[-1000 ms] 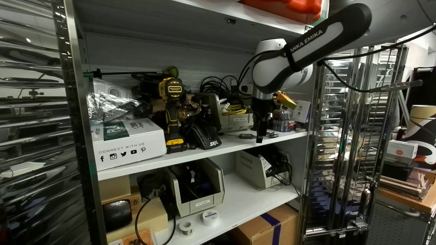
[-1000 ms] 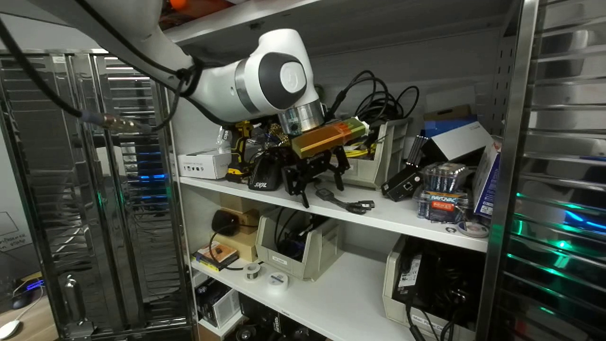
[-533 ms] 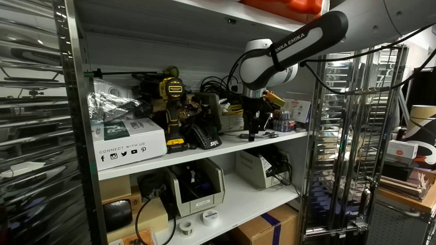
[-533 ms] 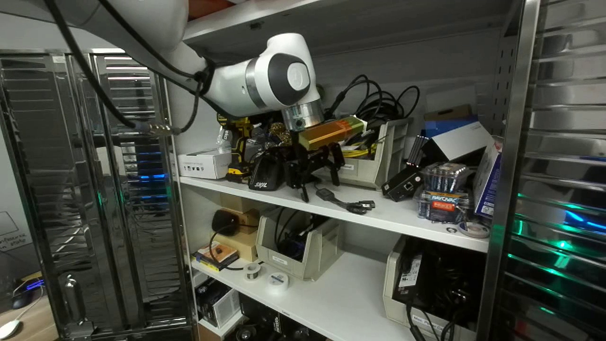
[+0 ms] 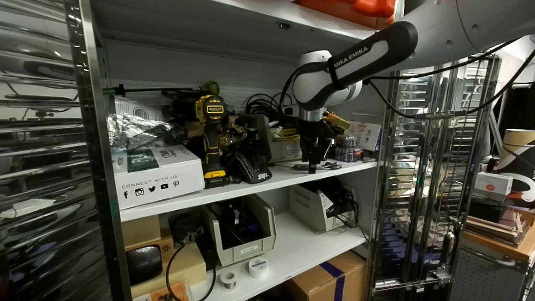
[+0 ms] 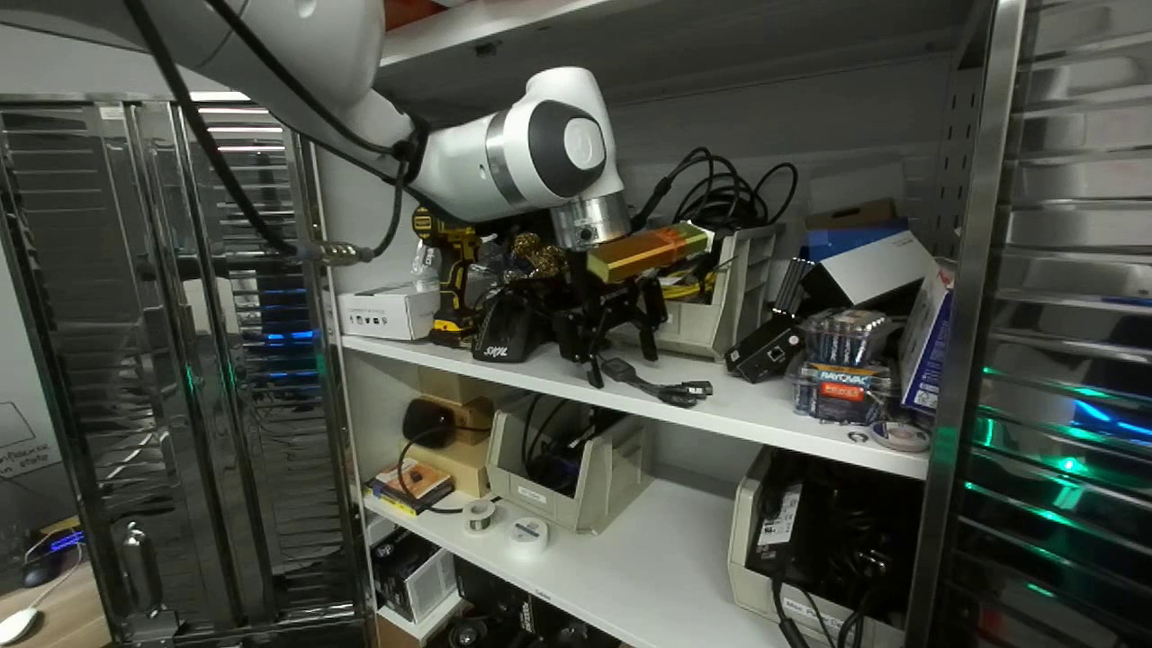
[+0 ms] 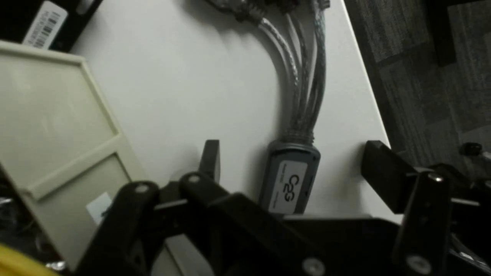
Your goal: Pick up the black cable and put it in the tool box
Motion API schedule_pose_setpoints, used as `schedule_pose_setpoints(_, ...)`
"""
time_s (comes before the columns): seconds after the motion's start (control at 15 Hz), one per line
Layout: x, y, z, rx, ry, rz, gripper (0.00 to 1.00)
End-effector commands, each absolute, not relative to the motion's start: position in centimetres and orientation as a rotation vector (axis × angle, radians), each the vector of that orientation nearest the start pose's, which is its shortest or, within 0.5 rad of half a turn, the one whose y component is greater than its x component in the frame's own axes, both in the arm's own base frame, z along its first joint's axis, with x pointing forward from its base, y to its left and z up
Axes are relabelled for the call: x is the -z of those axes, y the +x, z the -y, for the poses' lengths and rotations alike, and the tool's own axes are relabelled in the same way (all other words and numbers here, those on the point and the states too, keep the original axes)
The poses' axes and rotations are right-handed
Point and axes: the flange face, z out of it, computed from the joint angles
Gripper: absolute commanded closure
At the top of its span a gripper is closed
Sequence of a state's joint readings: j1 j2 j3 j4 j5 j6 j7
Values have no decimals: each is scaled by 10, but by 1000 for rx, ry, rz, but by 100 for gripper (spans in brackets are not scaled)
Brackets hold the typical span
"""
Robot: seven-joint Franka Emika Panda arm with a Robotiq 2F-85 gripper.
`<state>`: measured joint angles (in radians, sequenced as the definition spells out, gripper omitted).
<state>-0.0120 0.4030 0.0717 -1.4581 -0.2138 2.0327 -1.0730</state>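
Note:
The black cable, a dark C2G adapter with several leads, lies near the upper shelf's front edge in both exterior views (image 5: pixel 332 166) (image 6: pixel 621 370) and in the wrist view (image 7: pixel 293 172). My gripper (image 7: pixel 294 163) is open and empty, with a finger on either side of the adapter body and apart from it. The gripper shows just above the shelf in both exterior views (image 5: pixel 312 167) (image 6: pixel 623 362). No thing is plainly a tool box. A beige bin (image 6: pixel 697 326) with cables stands behind the gripper; its wall fills the left of the wrist view (image 7: pixel 57 103).
A black SKIL charger (image 6: pixel 506 328) and a yellow drill (image 5: pixel 214 138) stand beside the gripper. A black box (image 6: pixel 765 348) and battery packs (image 6: pixel 837 378) stand farther along. Lower beige bins (image 6: pixel 531 504) (image 6: pixel 745 549) hold cables. Another shelf (image 5: pixel 267 19) lies above the arm.
The open gripper first moved back from the shelf's front edge, left in an exterior view, then shifted slightly toward the cable. It now stands nearer the adapter. The cable has not moved.

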Motion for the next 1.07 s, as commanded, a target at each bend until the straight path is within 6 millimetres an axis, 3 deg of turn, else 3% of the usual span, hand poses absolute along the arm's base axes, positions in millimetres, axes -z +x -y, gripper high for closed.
schedule_pose_setpoints(0.0, -473, 706, -18, 89, -2737, 1964, 34)
schedule_pose_setpoints(0.4, -476, 698, -16, 80, -2673, 2007, 81)
schedule_pose_setpoints(0.67, -480, 688, -5, 103, -2744, 1974, 78)
schedule_pose_setpoints(1.0, -492, 667, 12, 319, -2881, 1936, 78)
